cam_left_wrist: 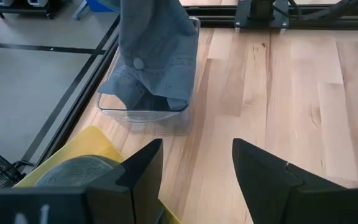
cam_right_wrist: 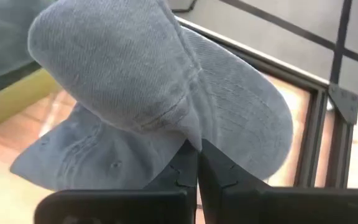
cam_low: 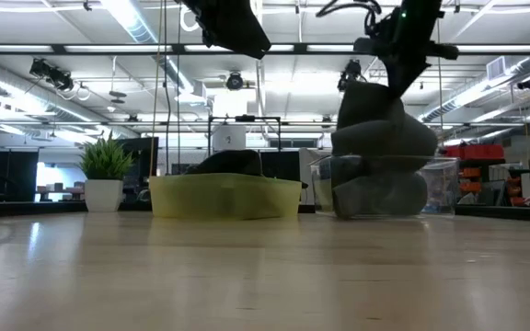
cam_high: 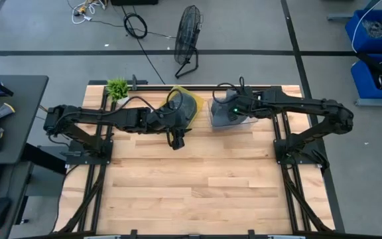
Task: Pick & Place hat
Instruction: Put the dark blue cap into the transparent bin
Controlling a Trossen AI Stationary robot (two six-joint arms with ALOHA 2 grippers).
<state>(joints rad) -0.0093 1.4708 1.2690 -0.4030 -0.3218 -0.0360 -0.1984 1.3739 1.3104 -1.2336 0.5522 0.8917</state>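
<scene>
A grey-blue cap [cam_right_wrist: 135,68] hangs from my right gripper [cam_right_wrist: 197,163], which is shut on it above the clear bin [cam_low: 435,188] at the table's far edge. In the low view the cap [cam_low: 385,133] reaches down into that bin. In the left wrist view the cap [cam_left_wrist: 157,50] also hangs into the clear bin [cam_left_wrist: 166,118]. My left gripper [cam_left_wrist: 194,168] is open and touches nothing. It hovers over the bare table just near of the yellow bin [cam_high: 186,105]. A darker grey hat [cam_left_wrist: 73,169] lies in that yellow bin [cam_low: 226,195]. My right gripper pinches a fold of the cap's cloth [cam_right_wrist: 188,134] between its two shut fingers, near the crown's seam. The fingers come from above, pointing down. The cap hangs below them, with its lower part [cam_low: 380,193] inside the clear bin.
A small potted plant [cam_high: 117,87] stands at the table's far left corner. The two bins sit side by side along the far edge. Bare wood [cam_high: 197,186] covers the middle and near part of the table. A floor fan [cam_high: 188,36] stands beyond the table.
</scene>
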